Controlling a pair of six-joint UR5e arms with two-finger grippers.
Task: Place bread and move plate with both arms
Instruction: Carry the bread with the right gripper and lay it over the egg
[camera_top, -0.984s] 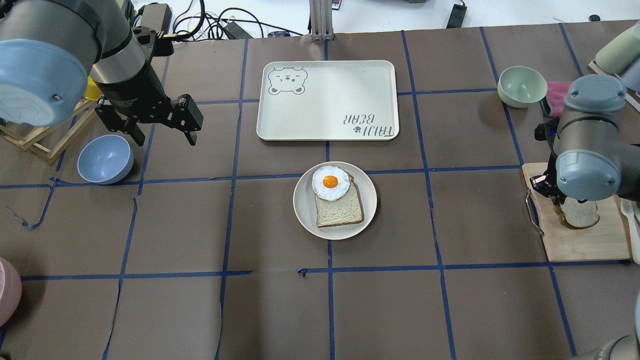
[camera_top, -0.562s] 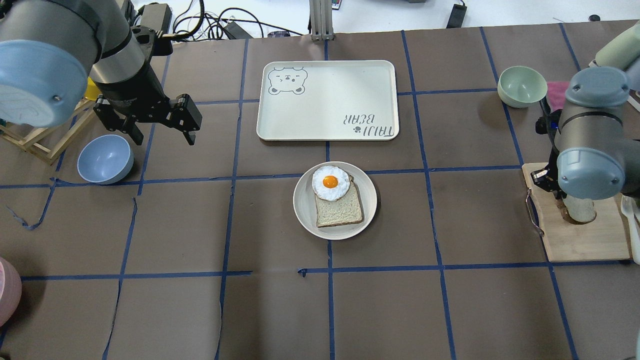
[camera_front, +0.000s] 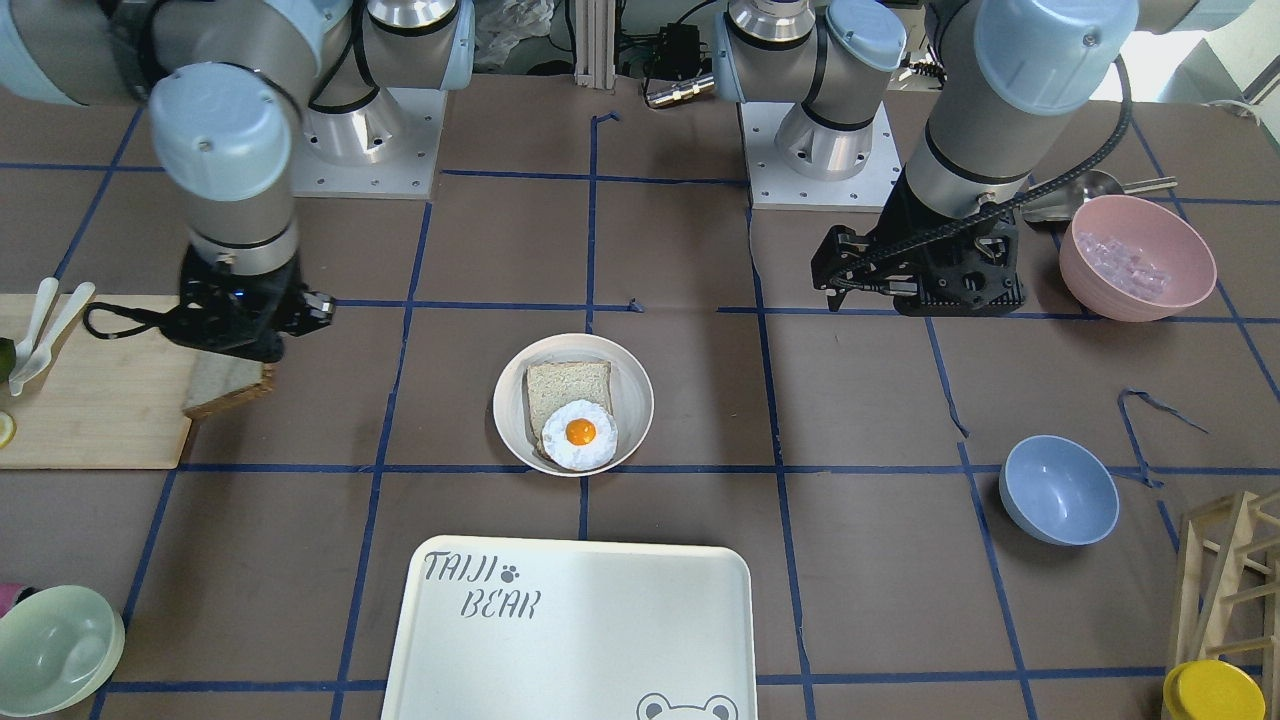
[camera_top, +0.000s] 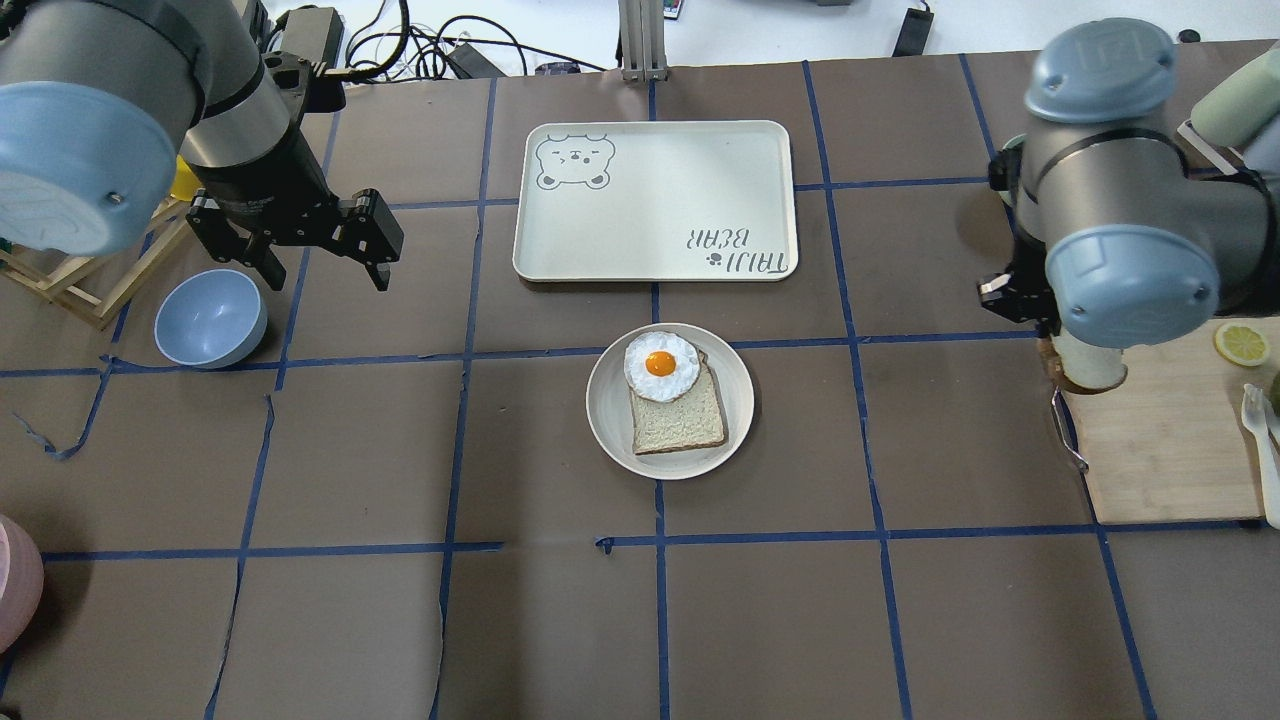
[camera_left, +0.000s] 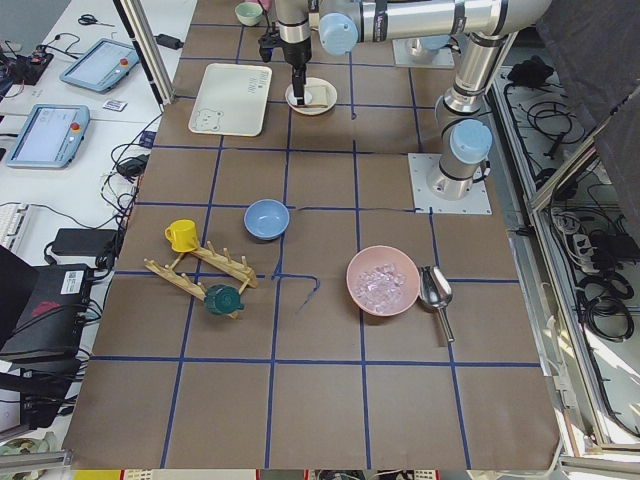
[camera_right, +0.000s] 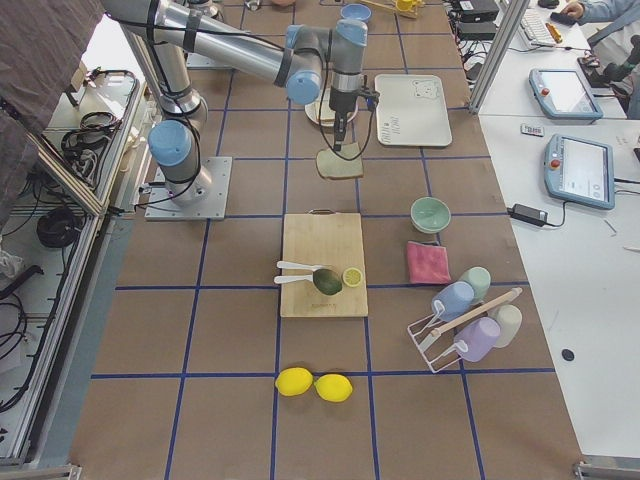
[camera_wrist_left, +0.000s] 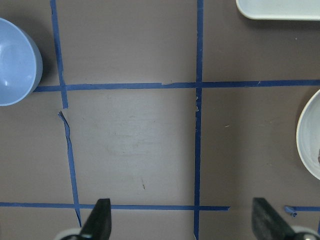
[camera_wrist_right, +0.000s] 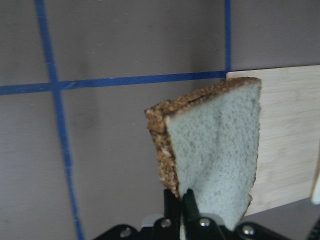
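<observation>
The bread (camera_wrist_right: 215, 150), a spongy white slice with a coarse, dark brown crust, was pictured clear of the wooden cutting board (camera_top: 1170, 450). It was pinched at 1 edge by the right gripper (camera_wrist_right: 179, 200) and hung on edge over the board's corner nearest the plate (camera_top: 600, 400). A second earlier the slice had been seen down on the board beneath that gripper. Since then it had been raised and carried a little toward the middle of the surface (camera_top: 400, 600). The pick was judged complete and the carry to the plate barely begun, with bread and plate well apart.

The plate, round, matte and off-white with a raised rim, was shown at the centre of the surface. It was already loaded with a paler, squarer slice (camera_top: 685, 420) and a glossy fried egg (camera_top: 661, 366) lapped over that slice's far end. No move of the plate was judged to have started.

The left gripper (camera_top: 325, 272) was found where it had been, its jaws spread and empty over bare surface beside a smooth pale blue bowl (camera_top: 210, 318). Beyond the plate a rectangular cream tray (camera_top: 655, 170) with rounded corners was seen. The surface itself was covered in brown paper gridded with blue tape.
</observation>
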